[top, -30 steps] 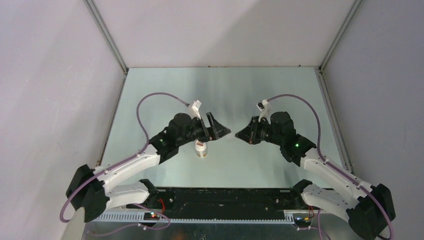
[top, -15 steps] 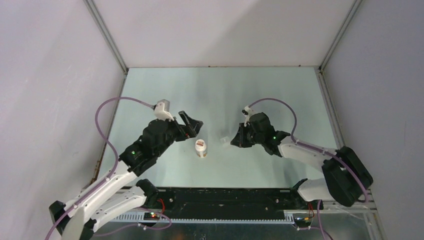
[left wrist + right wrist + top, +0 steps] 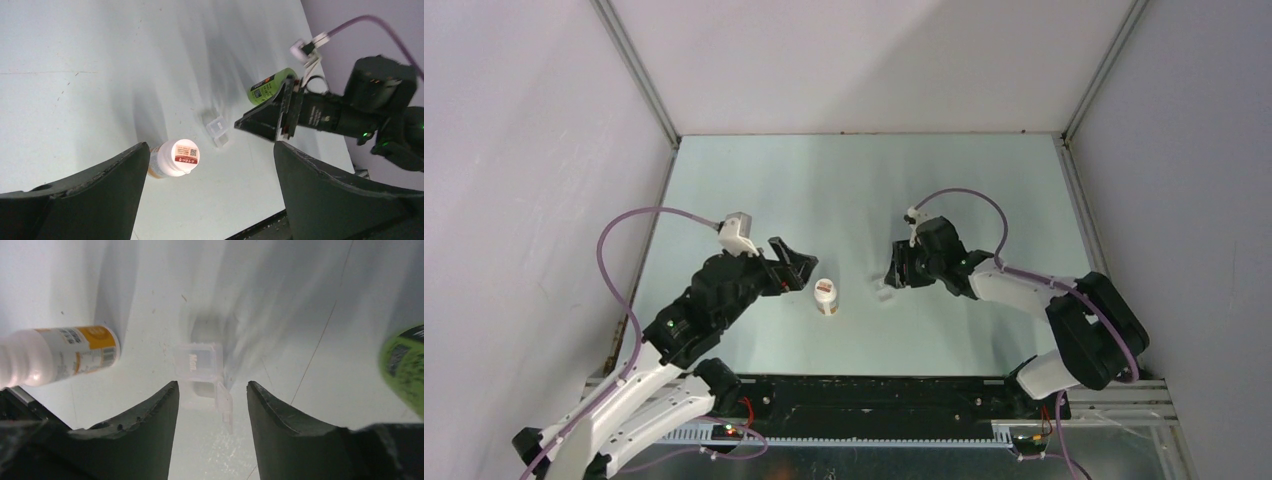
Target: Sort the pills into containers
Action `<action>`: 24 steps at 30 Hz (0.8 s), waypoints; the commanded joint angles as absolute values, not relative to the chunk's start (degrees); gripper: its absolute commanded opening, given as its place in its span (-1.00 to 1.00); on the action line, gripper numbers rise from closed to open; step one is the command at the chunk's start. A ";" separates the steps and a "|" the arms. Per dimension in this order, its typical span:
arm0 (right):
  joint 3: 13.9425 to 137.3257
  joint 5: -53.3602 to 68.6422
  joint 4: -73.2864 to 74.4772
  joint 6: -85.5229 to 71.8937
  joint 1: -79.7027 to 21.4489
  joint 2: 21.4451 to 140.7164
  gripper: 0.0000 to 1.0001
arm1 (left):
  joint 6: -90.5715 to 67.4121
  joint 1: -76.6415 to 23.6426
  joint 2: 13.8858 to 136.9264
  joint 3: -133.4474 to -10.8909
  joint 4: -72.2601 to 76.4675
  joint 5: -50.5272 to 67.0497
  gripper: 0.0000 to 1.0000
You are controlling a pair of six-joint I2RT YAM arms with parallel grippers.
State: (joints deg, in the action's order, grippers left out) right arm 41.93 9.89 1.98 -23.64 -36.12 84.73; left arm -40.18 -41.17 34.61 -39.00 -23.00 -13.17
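Pill box point(image 3: 197, 362) is translucent whitish, white bottle point(image 3: 60, 357) orange-labelled, green bottle point(image 3: 270, 86) dark-labelled.

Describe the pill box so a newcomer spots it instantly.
On the pale green table, find the upright white bottle near the middle. Just right of it lies the pill box: tiny, translucent, a lid flipped open, far smaller than that bottle or the green bottle.

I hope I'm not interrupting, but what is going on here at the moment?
Two robot arms are at work on sorting pills. The right gripper hangs low over the small translucent plastic pill box, jaws apart and gripping nothing; one lid of the box looks flipped open. The left gripper is wide open beside the upright white bottle with the orange label, not holding it. A green bottle sits near the right gripper.
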 commanded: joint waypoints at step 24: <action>61.24 -30.46 34.43 -30.83 -32.51 78.72 0.83 | -35.32 -40.95 29.76 -43.09 -30.04 -12.50 0.99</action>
